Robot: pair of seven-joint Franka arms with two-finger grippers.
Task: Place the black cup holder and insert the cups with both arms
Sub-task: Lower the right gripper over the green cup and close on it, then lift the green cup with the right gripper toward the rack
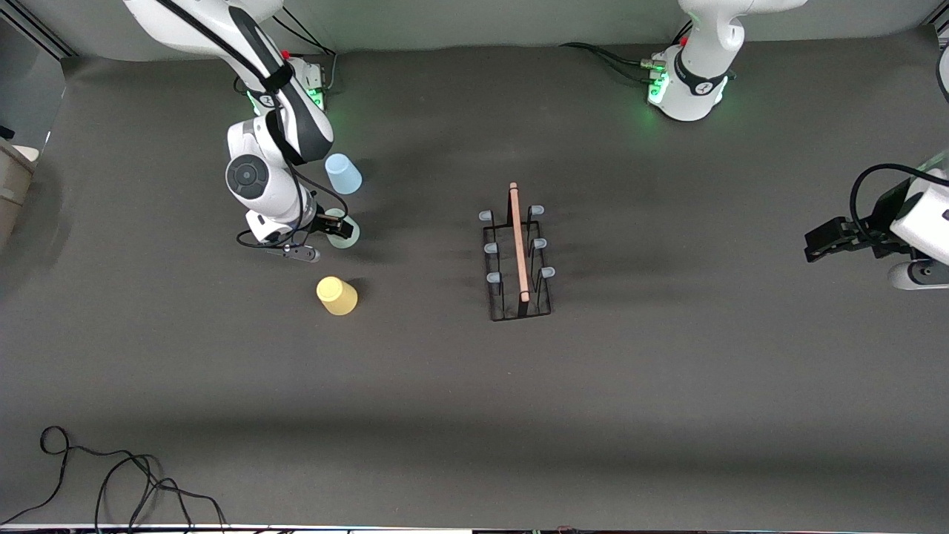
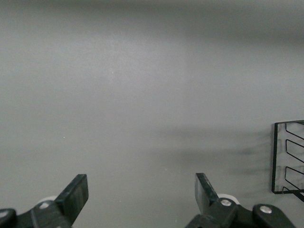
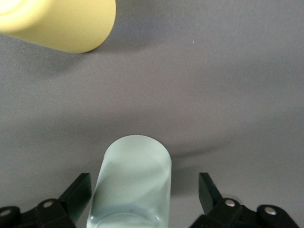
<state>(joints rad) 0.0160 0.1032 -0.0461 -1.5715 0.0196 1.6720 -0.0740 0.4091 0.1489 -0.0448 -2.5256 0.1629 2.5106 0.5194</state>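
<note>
The black cup holder stands at the middle of the table, its wooden rod handle on top; one corner shows in the left wrist view. The blue cup, grey-green cup and yellow cup stand toward the right arm's end. My right gripper is open, its fingers on either side of the grey-green cup and apart from it. The yellow cup lies past it. My left gripper is open and empty, waiting over the left arm's end of the table.
Loose black cables lie at the table's front edge toward the right arm's end. The dark mat is bare between the holder and the left gripper.
</note>
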